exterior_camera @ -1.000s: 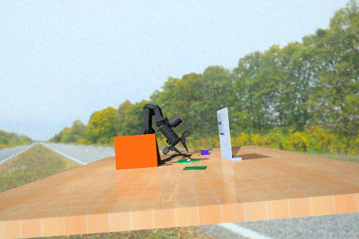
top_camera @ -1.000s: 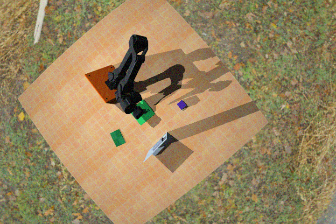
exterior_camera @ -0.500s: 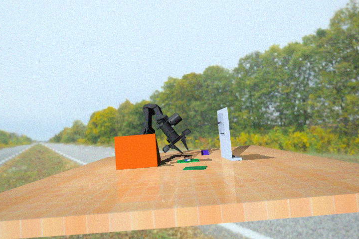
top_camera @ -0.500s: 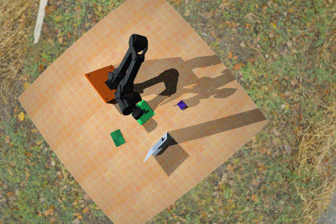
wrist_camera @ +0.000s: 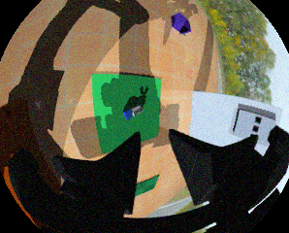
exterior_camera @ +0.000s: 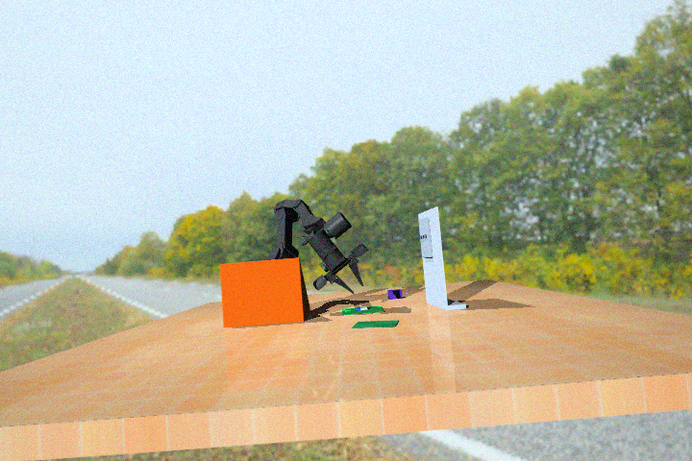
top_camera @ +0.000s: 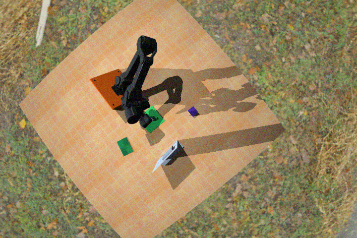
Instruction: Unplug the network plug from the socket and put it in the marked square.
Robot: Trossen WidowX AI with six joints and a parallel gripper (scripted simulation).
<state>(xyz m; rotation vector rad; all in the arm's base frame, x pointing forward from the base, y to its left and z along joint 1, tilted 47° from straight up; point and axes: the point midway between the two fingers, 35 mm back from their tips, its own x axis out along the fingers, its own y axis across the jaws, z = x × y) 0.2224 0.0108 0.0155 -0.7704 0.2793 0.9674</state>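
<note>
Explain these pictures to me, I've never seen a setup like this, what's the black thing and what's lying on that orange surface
The black thing is a robot arm bolted to an orange block. At its end is a two-fingered hand, which hangs above the table with its fingers partly apart and nothing between them.

There are three pictures: one from high above, one from the side at table height, and one from a small camera on the arm's wrist, looking past the dark fingers.

On the tiled table lies a bright green square with a small network plug on it. Nearby are a darker green patch, a little purple block, and an upright white panel with a socket.
</note>
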